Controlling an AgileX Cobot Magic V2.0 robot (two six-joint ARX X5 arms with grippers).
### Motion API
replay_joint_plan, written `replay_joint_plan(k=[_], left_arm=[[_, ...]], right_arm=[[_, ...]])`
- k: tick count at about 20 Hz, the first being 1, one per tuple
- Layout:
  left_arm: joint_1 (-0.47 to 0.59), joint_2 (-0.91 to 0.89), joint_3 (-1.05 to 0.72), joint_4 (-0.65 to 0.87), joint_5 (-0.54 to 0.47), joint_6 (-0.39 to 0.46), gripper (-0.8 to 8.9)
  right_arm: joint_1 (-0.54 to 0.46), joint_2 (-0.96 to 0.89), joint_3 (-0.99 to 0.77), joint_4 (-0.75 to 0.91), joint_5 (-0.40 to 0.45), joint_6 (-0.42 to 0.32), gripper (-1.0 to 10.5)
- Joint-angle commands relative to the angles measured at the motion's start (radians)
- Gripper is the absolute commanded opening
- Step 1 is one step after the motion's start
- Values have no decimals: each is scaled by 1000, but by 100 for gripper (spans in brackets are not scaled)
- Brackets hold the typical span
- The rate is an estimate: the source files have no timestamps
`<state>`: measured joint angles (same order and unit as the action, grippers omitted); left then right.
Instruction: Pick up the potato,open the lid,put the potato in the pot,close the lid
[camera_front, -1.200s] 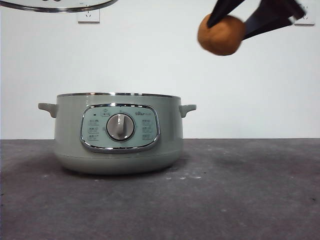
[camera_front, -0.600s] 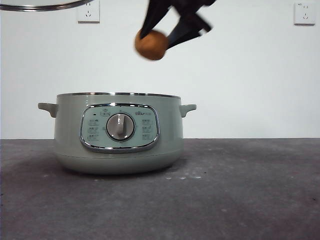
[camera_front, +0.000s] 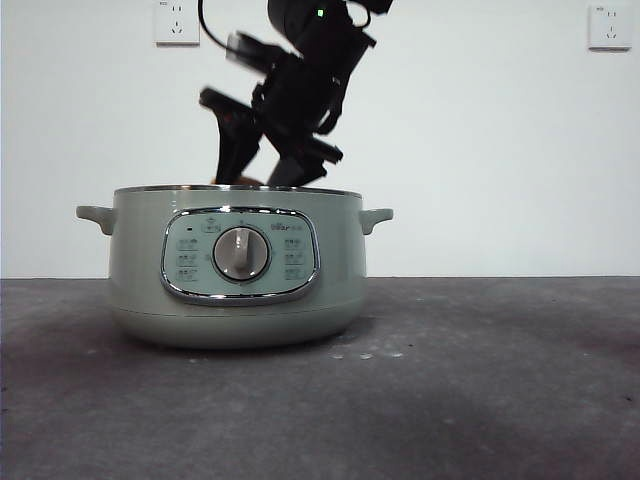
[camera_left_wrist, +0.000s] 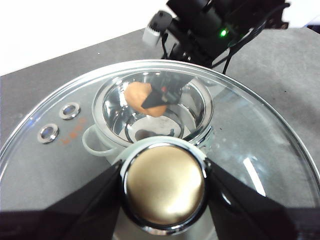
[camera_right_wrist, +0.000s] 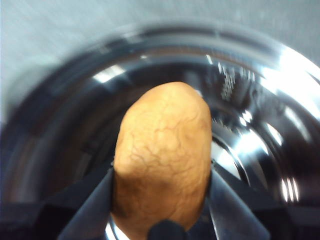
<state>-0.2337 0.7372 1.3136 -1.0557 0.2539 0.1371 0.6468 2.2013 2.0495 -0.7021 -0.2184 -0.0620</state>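
Inside the pot's mouth, right pincer grips the potato for dropping — left pincer, off to the left, clamps the lid clear.

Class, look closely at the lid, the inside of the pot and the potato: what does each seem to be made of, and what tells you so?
The lid: apparently clear glass, since the pot shows through it; its knob looks like shiny metal.
The pot has a matte sage-green shell, plastic or painted metal; its inside looks like polished steel, mirror-bright.
The potato: dull, wrinkled orange-brown skin; real or model, unclear.
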Motion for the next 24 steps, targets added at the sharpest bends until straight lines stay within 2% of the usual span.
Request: replay_joint_plan(k=[1,16,18,21,24], left_arm=[[2,-11,6,31,8,-6,-8],[2,-11,6,31,8,-6,-8],[2,-11,6,31,8,-6,-8],[2,-11,6,31,8,-6,-8],[2,-11,6,31,8,-6,-8]], right_arm=[[2,35,4,-11,16,-22,-12],[2,81,2,-108,59,-51,-12],[2,81,2,-109,58,-49,57],[10,81,3,-105,58,-42,418],[15,81,27,-113,59,-42,442]])
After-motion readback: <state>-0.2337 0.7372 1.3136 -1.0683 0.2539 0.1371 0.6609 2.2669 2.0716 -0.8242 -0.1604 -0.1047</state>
